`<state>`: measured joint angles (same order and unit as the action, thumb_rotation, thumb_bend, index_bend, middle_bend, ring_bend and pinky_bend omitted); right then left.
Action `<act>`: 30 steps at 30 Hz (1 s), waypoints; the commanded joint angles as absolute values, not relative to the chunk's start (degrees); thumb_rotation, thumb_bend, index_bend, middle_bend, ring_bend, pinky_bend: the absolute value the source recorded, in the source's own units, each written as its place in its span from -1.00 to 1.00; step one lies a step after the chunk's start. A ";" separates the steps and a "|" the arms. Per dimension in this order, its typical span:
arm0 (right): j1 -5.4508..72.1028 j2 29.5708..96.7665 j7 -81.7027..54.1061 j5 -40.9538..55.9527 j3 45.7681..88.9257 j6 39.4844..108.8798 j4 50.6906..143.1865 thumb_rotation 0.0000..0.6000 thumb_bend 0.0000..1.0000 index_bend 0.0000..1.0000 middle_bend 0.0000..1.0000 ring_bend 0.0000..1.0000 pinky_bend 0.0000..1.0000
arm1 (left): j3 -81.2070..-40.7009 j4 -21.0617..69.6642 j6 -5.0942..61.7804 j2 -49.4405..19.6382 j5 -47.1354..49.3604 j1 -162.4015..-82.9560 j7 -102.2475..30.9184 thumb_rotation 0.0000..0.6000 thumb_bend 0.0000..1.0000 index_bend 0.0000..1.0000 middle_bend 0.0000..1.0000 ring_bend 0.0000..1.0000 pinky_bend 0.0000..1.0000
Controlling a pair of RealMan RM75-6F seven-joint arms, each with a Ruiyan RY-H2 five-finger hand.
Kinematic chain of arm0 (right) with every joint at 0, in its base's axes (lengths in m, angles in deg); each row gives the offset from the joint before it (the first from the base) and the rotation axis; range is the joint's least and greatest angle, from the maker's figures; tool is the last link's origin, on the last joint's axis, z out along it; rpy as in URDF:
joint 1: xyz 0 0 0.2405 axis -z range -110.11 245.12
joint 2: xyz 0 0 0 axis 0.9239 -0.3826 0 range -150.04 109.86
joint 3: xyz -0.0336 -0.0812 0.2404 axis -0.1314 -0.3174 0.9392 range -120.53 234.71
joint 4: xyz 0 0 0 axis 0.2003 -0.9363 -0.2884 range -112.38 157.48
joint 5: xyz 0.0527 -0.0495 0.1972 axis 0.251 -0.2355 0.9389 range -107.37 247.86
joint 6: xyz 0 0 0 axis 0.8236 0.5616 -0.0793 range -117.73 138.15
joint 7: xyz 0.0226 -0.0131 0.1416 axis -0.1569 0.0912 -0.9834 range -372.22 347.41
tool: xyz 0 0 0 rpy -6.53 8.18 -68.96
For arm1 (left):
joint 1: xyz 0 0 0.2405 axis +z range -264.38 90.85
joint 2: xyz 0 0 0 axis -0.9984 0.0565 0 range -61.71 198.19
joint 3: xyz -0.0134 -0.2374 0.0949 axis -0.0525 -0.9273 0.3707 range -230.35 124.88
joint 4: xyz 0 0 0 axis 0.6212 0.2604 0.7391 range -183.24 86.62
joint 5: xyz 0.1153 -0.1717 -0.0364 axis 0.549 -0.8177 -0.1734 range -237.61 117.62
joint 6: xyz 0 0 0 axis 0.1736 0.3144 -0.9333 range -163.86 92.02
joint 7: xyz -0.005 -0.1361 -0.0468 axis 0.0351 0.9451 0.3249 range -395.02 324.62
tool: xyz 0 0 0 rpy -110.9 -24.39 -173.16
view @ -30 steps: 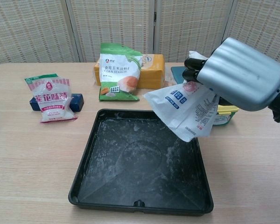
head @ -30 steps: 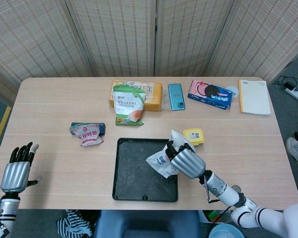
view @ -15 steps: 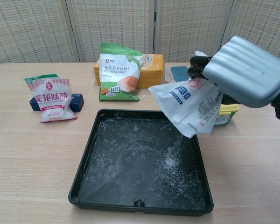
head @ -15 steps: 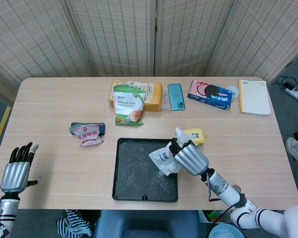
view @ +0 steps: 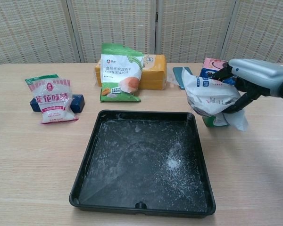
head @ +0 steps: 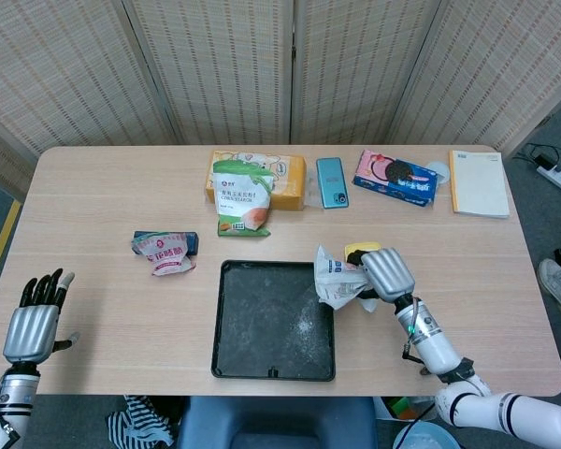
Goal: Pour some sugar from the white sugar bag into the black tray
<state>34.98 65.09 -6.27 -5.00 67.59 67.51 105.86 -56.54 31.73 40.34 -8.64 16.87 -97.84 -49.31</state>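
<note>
The white sugar bag [head: 336, 277] [view: 210, 98] is gripped by my right hand [head: 383, 272] [view: 254, 77] just beyond the right rim of the black tray [head: 226, 348] [view: 87, 160], its mouth pointing up and left. White sugar lies scattered over the tray floor, thickest toward the right side. My left hand [head: 30, 321] hovers over the table's front left corner with fingers apart and nothing in it; the chest view does not show it.
A corn starch bag [head: 242, 198] [view: 120, 73] leans on a yellow box [head: 290, 178] behind the tray. A pink-white packet [head: 165, 252] [view: 53, 98] lies left. A small yellow-lidded container [head: 363, 253], phone [head: 331, 181], cookie pack [head: 395, 177] and notebook [head: 478, 182] sit at the back right.
My right hand has swung the sugar bag from over the tray's right half back to the right and tipped it upright. Fresh sugar now lies on the tray floor.
</note>
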 commanded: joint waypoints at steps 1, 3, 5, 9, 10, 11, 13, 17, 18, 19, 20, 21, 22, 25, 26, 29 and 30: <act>36.06 61.34 -20.66 -2.35 68.70 61.62 108.30 1.00 -0.46 0.84 0.65 0.98 1.00 | -56.49 31.75 40.43 -8.69 16.92 -97.82 -49.36 1.00 -0.66 -1.00 -1.00 -0.93 -1.00; 36.59 60.75 -26.18 -3.57 68.33 61.11 107.58 1.00 -0.46 0.84 0.65 0.99 1.00 | -56.51 31.73 40.63 -8.73 16.95 -97.75 -49.42 1.00 -0.66 -1.00 -1.00 -0.93 -1.00; 37.03 59.84 -29.88 -5.02 67.58 60.80 106.92 1.00 -0.46 0.84 0.65 0.99 1.00 | -56.52 31.70 40.61 -8.76 16.88 -97.76 -49.53 1.00 -0.66 -1.00 -1.00 -0.93 -1.00; 37.93 57.77 -33.17 -8.78 65.41 61.68 106.78 1.00 -0.45 0.84 0.65 0.99 1.00 | -56.47 31.65 40.57 -8.91 16.95 -97.82 -49.79 1.00 -0.66 -1.00 -1.00 -0.93 -1.00; 38.13 57.17 -33.36 -9.84 64.76 62.04 106.90 1.00 -0.46 0.84 0.65 0.99 1.00 | -56.46 31.63 40.57 -8.94 16.95 -97.83 -49.84 1.00 -0.66 -1.00 -1.00 -0.93 -1.00; 38.37 56.61 -33.37 -10.93 64.07 62.51 107.00 1.00 -0.46 0.84 0.65 0.99 1.00 | -56.46 31.62 40.61 -8.96 16.97 -97.82 -49.88 1.00 -0.66 -1.00 -1.00 -0.93 -1.00; 39.16 55.70 -33.46 -13.25 62.45 64.01 107.03 1.00 -0.46 0.84 0.65 0.99 1.00 | -56.45 31.63 40.71 -9.01 17.00 -97.81 -50.02 1.00 -0.66 -1.00 -1.00 -0.93 -1.00; 41.24 55.29 -36.59 -16.16 59.46 66.79 105.81 1.00 -0.46 0.84 0.65 0.99 1.00 | -56.35 31.77 40.99 -9.00 17.21 -97.70 -50.17 1.00 -0.66 -1.00 -1.00 -0.93 -1.00; 41.71 55.48 -37.59 -16.72 58.89 67.50 105.10 1.00 -0.46 0.84 0.65 0.99 1.00 | -56.31 31.78 41.06 -9.01 17.28 -97.68 -50.21 1.00 -0.66 -1.00 -1.00 -0.93 -1.00; 42.17 55.73 -38.62 -17.21 58.37 68.17 104.28 1.00 -0.46 0.84 0.65 0.99 1.00 | -56.28 31.78 41.08 -9.03 17.31 -97.67 -50.25 1.00 -0.66 -1.00 -1.00 -0.93 -1.00; 42.72 56.10 -39.99 -17.72 57.75 68.96 103.07 1.00 -0.46 0.84 0.65 0.98 1.00 | -56.24 31.77 41.06 -9.07 17.32 -97.66 -50.35 1.00 -0.66 -1.00 -1.00 -0.93 -1.00; 43.10 56.33 -40.98 -18.04 57.30 69.44 102.13 1.00 -0.46 0.84 0.65 0.98 1.00 | -56.22 31.78 41.08 -9.09 17.34 -97.66 -50.46 1.00 -0.66 -1.00 -1.00 -0.93 -1.00; 43.45 56.53 -41.90 -18.30 56.90 69.87 101.19 1.00 -0.46 0.84 0.65 0.98 1.00 | -56.21 31.79 41.09 -9.12 17.33 -97.65 -50.54 1.00 -0.65 -1.00 -1.00 -0.93 -1.00; 44.52 56.91 -44.29 -19.07 55.75 71.27 98.18 1.00 -0.46 0.84 0.65 0.98 1.00 | -56.18 31.76 41.12 -9.23 17.32 -97.63 -50.75 1.00 -0.66 -1.00 -1.00 -0.93 -1.00; 44.84 56.98 -45.00 -19.22 55.38 71.60 97.07 1.00 -0.46 0.84 0.65 0.98 1.00 | -56.17 31.71 41.12 -9.31 17.33 -97.65 -50.88 1.00 -0.66 -1.00 -1.00 -0.93 -1.00; 45.21 57.14 -46.10 -19.56 54.50 71.59 94.27 1.00 -0.46 0.84 0.65 0.98 1.00 | -56.09 31.58 41.02 -9.57 17.33 -97.71 -51.32 1.00 -0.66 -1.00 -1.00 -0.93 -1.00; 45.27 57.26 -46.15 -19.67 54.28 71.55 93.39 1.00 -0.46 0.84 0.65 0.98 1.00 | -56.06 31.55 40.97 -9.64 17.34 -97.72 -51.43 1.00 -0.65 -1.00 -1.00 -0.93 -1.00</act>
<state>44.85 56.99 -45.59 -19.26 54.99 71.35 94.74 -56.08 31.58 41.00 -9.60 17.33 -97.71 -51.38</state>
